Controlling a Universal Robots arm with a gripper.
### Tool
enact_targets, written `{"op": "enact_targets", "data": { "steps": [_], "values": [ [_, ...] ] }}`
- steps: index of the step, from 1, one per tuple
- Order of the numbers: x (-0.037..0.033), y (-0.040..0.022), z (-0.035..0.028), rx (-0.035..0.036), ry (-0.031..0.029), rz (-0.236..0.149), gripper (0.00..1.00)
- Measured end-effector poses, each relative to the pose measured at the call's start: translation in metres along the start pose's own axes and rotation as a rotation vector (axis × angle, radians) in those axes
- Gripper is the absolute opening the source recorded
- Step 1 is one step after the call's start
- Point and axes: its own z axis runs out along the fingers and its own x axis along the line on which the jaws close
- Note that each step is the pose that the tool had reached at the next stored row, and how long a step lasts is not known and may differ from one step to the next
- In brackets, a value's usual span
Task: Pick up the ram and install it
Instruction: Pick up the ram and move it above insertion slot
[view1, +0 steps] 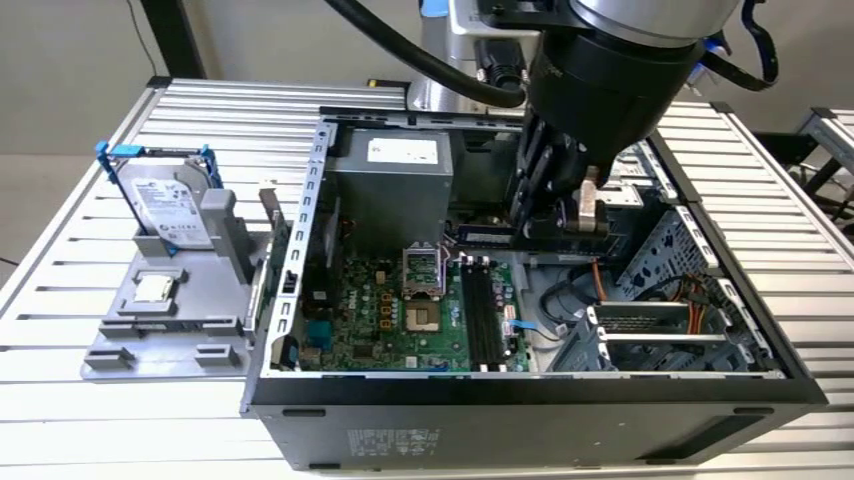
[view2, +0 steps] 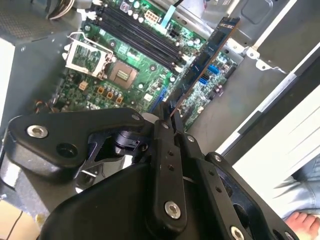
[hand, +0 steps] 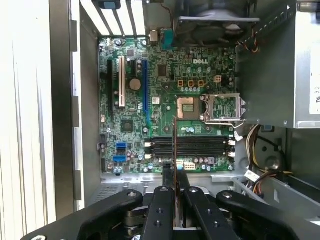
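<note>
Slatted metal table (view1: 54, 290) carried an open computer case (view1: 534, 420), the site of the assembly. The ram (view2: 202, 62) was held near its middle between the closed fingers of the gripper (view2: 167, 116) and projected on either side of the fingertips, raised inside the case over the motherboard (hand: 150, 100). It was clear of the board, touching nothing but the fingers.

In the first wrist view its thin edge crossed the row of black memory slots (hand: 200, 146), which appeared empty. Beside the slots lay the processor socket (hand: 222, 107), its frame open.

Pick-up was therefore judged complete. Installation was not: the stick had not entered a slot, and lining it up with one and seating it remained.

Outside the case, on the exterior view's left, a grey fixture (view1: 100, 360) held the hard drive (view1: 167, 200) upright, with the processor chip (view1: 154, 288) lying flat near it, both well apart from the gripper.
</note>
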Motion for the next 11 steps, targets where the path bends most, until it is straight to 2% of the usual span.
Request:
{"op": "enact_targets", "data": {
  "steps": [6,11],
  "values": [
    [-0.0004,-0.0090,0.0000,0.0011,-0.0014,0.026,0.00],
    [-0.0009,-0.0227,-0.0007,0.0013,-0.0016,0.033,0.00]
  ]
}}
